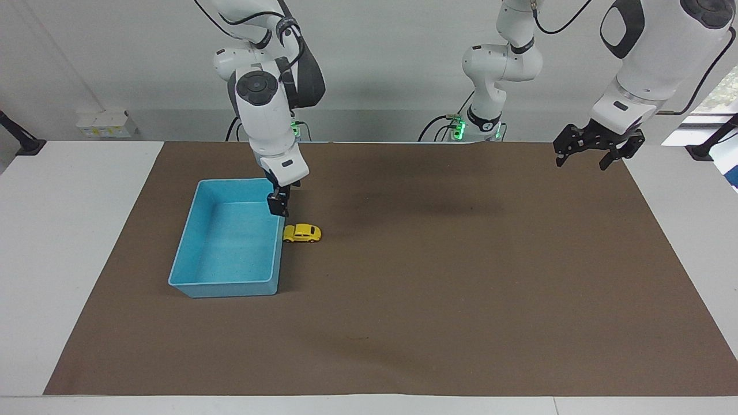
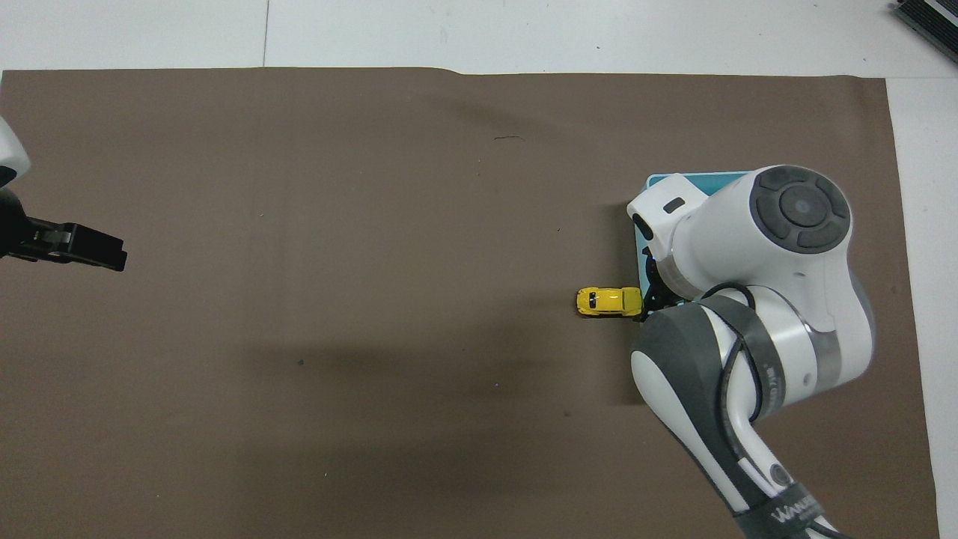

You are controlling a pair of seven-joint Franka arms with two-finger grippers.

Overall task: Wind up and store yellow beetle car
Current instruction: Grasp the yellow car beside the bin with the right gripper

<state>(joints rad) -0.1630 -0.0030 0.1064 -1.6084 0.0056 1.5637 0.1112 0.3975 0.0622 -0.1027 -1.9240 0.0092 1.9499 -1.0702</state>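
The yellow beetle car (image 1: 302, 233) stands on the brown mat, its end against the outer wall of the blue bin (image 1: 230, 288). It also shows in the overhead view (image 2: 608, 301). My right gripper (image 1: 278, 205) hangs well above the bin's wall on the car's side and is apart from the car. In the overhead view the right arm hides most of the bin (image 2: 692, 178), and only the gripper's dark tip (image 2: 648, 302) shows beside the car. My left gripper (image 1: 582, 159) is open and empty, and it waits raised over the mat's corner at the left arm's end.
The brown mat (image 1: 438, 288) covers most of the white table (image 1: 75, 242). The bin holds nothing. The left gripper (image 2: 90, 248) shows at the edge of the overhead view.
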